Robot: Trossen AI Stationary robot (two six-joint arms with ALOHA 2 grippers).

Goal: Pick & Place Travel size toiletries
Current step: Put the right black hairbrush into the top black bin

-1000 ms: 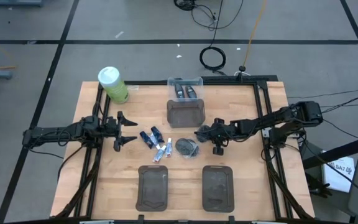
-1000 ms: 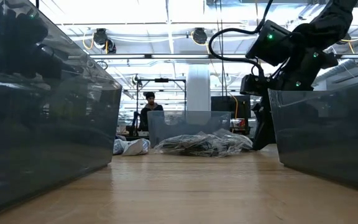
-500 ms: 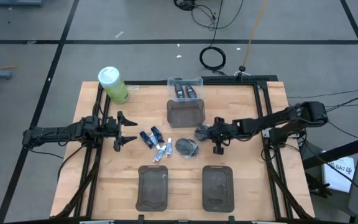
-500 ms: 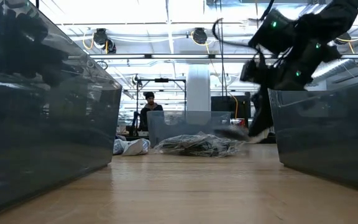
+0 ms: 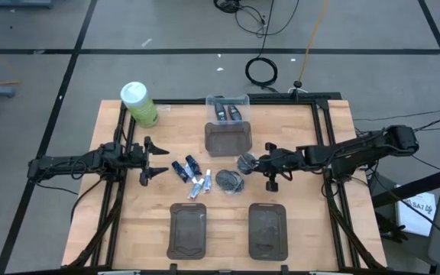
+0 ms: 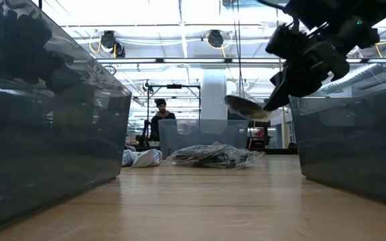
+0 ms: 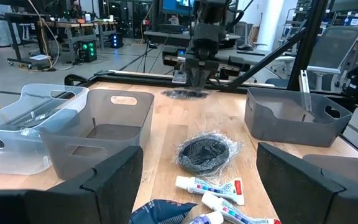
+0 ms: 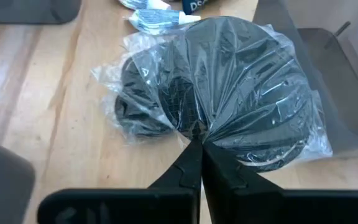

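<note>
Lifting clear of table since earlier: right gripper (image 5: pixel 250 162) clamped on round grey plastic-wrapped pot (image 8: pixel 253 93); left gripper (image 5: pixel 156 159) spread, empty.

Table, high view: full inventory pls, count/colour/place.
wrapped pot: 1, grey, lifted in the right gripper
wrapped pot on table: 1, grey, mid-table
mini tubes: about 4, dark blue and white, left of that pot
trays: 3, dark grey, two at near edge, one at centre back
clear bin: 1, back edge, holds dark bottles
green bottle: 1, white cap, back left
left gripper: open, waiting at left
right gripper: shut on pot
</note>
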